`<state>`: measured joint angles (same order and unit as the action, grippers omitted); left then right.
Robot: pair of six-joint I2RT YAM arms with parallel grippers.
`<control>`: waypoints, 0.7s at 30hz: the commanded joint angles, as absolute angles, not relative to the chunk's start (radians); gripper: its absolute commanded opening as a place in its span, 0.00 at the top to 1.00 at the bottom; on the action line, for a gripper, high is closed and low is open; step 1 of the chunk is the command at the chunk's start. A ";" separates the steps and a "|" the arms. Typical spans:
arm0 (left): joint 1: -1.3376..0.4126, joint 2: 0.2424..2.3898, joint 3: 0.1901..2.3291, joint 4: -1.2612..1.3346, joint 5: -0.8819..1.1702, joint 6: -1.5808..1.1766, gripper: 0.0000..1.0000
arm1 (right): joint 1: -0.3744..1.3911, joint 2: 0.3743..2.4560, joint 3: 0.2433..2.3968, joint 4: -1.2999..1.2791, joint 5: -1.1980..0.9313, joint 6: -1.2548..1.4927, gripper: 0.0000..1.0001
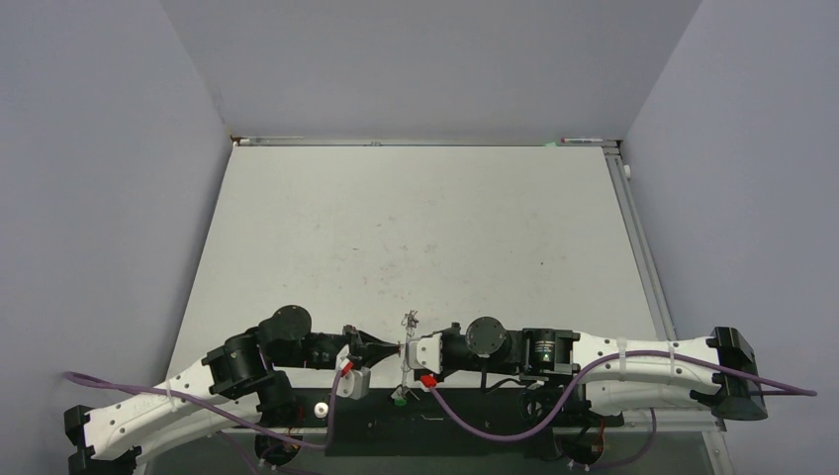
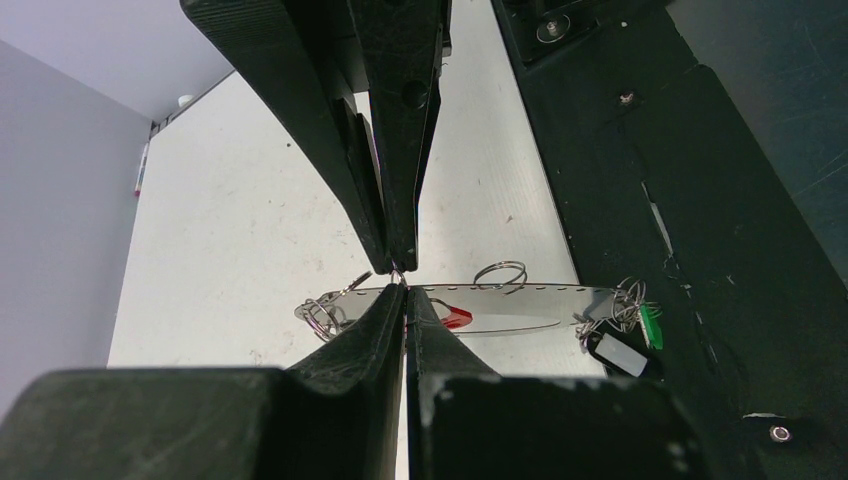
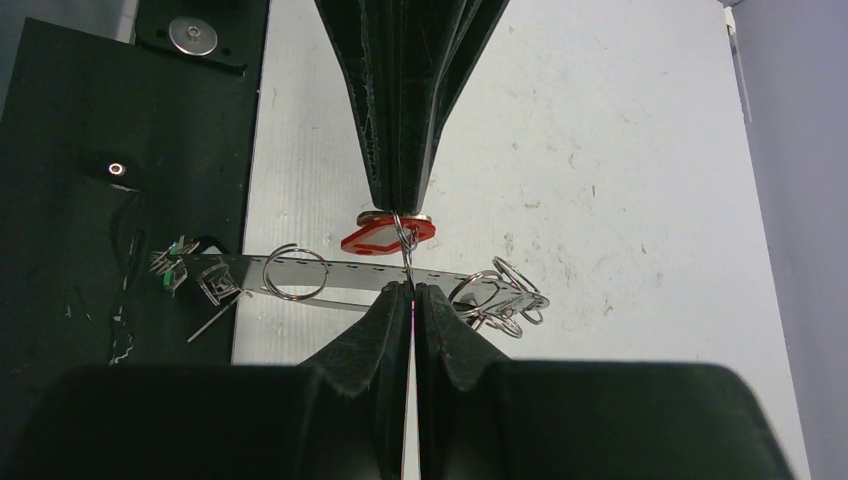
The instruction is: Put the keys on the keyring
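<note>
Left claw point(image 2: 404, 295) and right claw point(image 3: 412, 290) are closed tip to tip, both holding the keyring. The keyring point(image 3: 350, 275) shows as a thin silvery band with loops, red key point(image 3: 385, 238) at its 12 o'clock.

A: Which colours mark the keyring point(image 2: 540, 300) and its tags?

B: The keyring is silvery, with a row of fine dark dots. The red tag point(image 3: 368, 240) and the green tag point(image 2: 650, 325) are plain.

A: And the rig?

B: The left gripper point(image 2: 403, 292) and right gripper point(image 3: 411, 288) are matt black. The arms point(image 1: 643, 358) are white with black joints, and the cables point(image 1: 475, 421) are purple. The table point(image 1: 416, 228) is white, flecked dark, and the walls point(image 1: 99, 198) are pale grey-lilac.
</note>
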<state>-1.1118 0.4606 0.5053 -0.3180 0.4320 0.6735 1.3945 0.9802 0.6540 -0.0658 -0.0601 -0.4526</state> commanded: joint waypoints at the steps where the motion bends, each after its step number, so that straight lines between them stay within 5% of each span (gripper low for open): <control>1: -1.117 0.456 0.509 -0.291 0.476 0.664 1.00 | 1.387 0.981 0.715 -0.026 -0.059 -0.437 0.95; 21: -1.118 0.454 0.505 -0.318 0.483 0.667 1.00 | 1.388 0.959 0.733 -0.049 -0.056 -0.421 0.95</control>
